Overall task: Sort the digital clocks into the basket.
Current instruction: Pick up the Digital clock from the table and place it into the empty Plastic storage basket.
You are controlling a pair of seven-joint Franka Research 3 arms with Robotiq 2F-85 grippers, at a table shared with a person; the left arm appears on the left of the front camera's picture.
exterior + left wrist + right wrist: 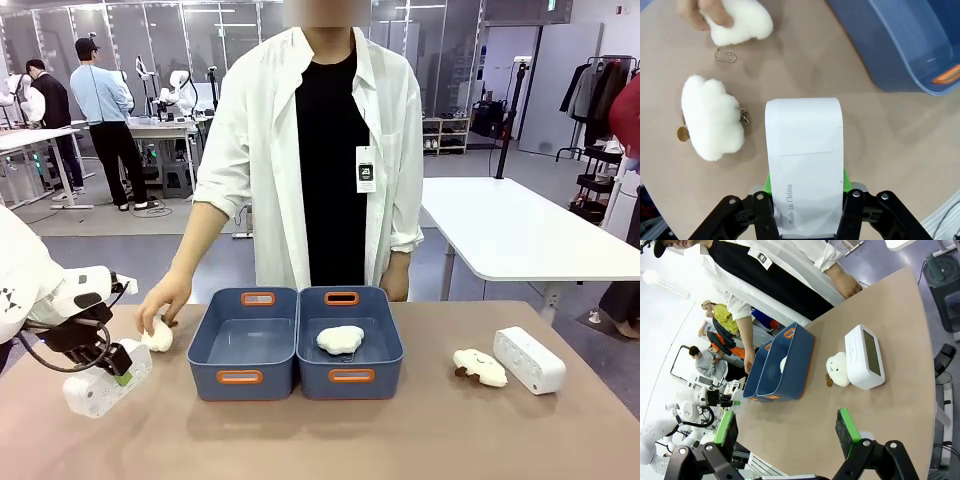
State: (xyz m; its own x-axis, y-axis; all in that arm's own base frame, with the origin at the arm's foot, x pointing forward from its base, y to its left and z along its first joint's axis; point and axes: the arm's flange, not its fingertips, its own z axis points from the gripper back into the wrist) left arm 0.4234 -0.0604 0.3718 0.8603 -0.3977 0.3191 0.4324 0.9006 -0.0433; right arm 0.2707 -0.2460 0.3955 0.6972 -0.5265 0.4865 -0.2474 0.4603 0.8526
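A digital clock (pixel 805 150) sits clamped between the left hand's (pixel 807 182) jaws.

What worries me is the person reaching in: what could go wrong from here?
The person's hand rests on a plush toy close to the clock in the left hand; swinging toward the left basket could brush it. Though gripped near its middle, the clock might slip. The right basket already holds another plush; dropping there would mix the sort.

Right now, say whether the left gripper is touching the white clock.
Touching. The left wrist view shows the left gripper with its green pads pressed against both sides of the clock.
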